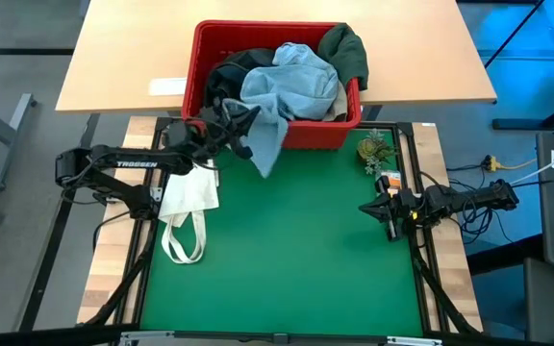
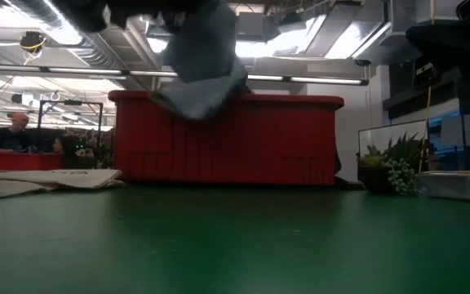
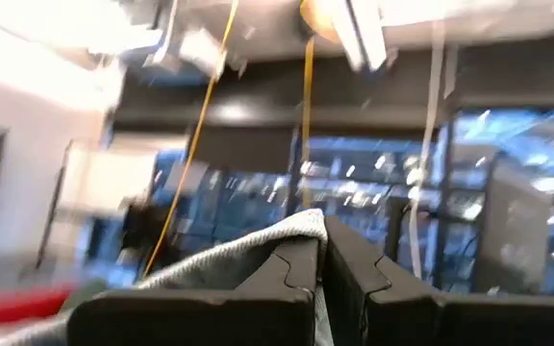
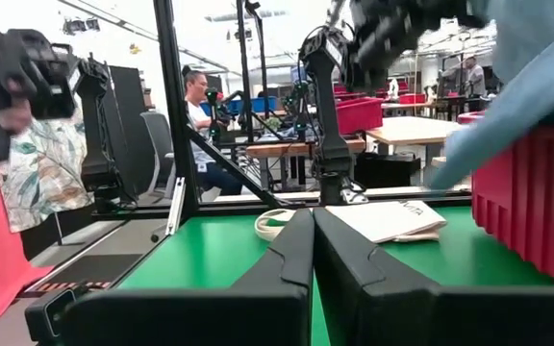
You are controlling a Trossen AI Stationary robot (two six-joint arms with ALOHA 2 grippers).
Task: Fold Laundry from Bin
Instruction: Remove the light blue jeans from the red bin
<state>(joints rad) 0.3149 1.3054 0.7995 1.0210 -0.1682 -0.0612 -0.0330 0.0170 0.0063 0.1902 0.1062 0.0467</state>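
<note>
One red bin (image 1: pixel 272 130), four garments visible, left fingers (image 3: pixel 287 279) clamped on jeans (image 1: pixel 282 96), right fingers (image 4: pixel 301 259) together.

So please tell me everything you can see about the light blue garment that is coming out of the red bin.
The light blue garment looks like soft, faded denim, crumpled with loose folds. Most of it lies on top of the darker clothes in the red bin. One end hangs over the bin's front rim, above the green mat. The left gripper is shut on this end and holds it off the mat; in the low view the cloth hangs clear in front of the bin wall. A dark green piece lies beside it.
</note>
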